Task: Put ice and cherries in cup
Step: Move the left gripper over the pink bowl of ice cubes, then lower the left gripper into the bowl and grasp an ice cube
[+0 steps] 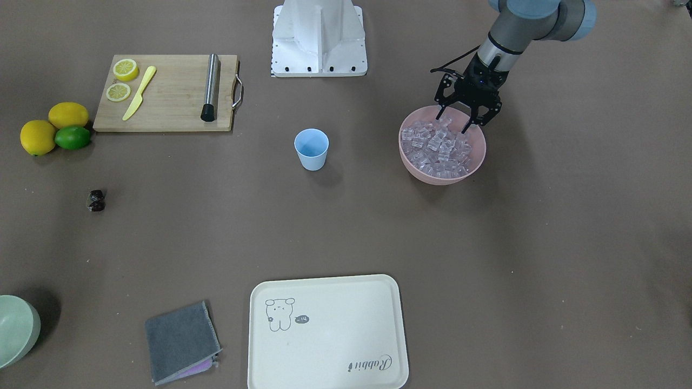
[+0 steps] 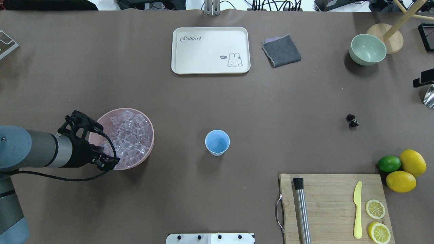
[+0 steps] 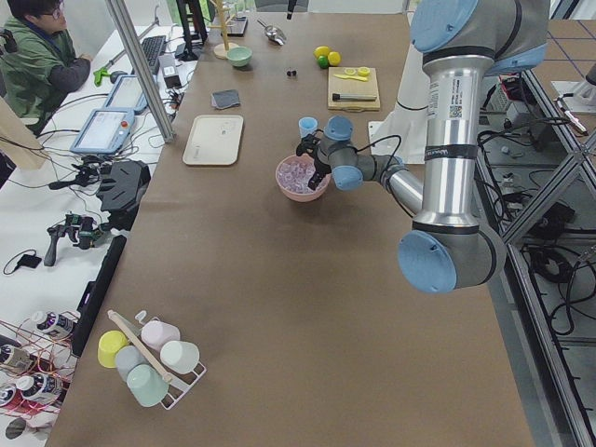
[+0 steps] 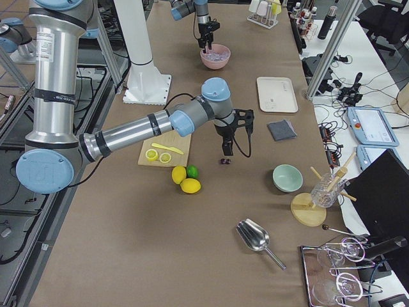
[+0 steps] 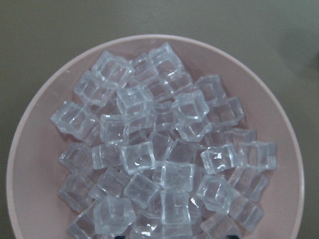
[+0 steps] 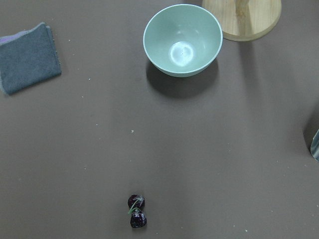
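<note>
Ice (image 5: 149, 149) heaped in pink bowl (image 1: 432, 177), at cup's (image 2: 217, 142) 9 o'clock in your overhead view. Left gripper (image 1: 453, 124) over bowl's 8 o'clock rim, fingers spread wide. Cherries (image 2: 352, 120) on table (image 2: 217, 101), cup's 3 o'clock. Right gripper (image 4: 236, 152) near cherries; you can see it wide open from side view.

Likely a robotics lab: aluminium framing (image 3: 140, 65), teach pendants (image 3: 104, 130) and a seated operator (image 3: 33, 51) flank the table (image 3: 233, 279).
</note>
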Available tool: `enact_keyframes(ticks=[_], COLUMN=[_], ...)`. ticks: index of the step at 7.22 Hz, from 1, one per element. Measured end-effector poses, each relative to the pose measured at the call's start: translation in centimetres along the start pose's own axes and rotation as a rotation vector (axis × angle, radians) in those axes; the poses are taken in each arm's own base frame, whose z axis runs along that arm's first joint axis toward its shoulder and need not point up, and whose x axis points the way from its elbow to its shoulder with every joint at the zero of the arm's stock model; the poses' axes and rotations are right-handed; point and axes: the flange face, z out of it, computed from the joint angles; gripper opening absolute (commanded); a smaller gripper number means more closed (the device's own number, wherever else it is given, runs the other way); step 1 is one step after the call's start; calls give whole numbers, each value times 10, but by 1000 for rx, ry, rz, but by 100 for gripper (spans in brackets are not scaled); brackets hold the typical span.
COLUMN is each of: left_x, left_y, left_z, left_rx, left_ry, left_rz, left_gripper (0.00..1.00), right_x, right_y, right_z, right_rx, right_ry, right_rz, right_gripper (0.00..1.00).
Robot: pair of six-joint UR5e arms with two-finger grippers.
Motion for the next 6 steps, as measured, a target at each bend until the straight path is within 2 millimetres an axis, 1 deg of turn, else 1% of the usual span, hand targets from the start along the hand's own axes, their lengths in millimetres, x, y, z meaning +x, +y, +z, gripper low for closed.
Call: enact_keyframes(ticks=[1,2,3,4,5,6], left_x=[0,2,5,8,9,10], left_y=[2,4,7,10,11,12], left_z=[3,6,9,12,14,13], left_rx=[-8,-16,-25,-33,-37,-38], left_ry=[1,4,8,11,13,16], left_rz=[-1,1,4,8,10,11], left_gripper=[59,48,29,5,0,0], right_x=[0,-1,-1,-2,-2,-2], right_y=[0,0,-1,-1,-1,-1], right_z=[1,1,1,2,3,3], right_rx=[0,1,3,5,8,9], right_ry=[2,3,5,9,13,14], right_rz=[0,-2,-4,-5,-6,-7], right_gripper=[100,100,100,100,100,100])
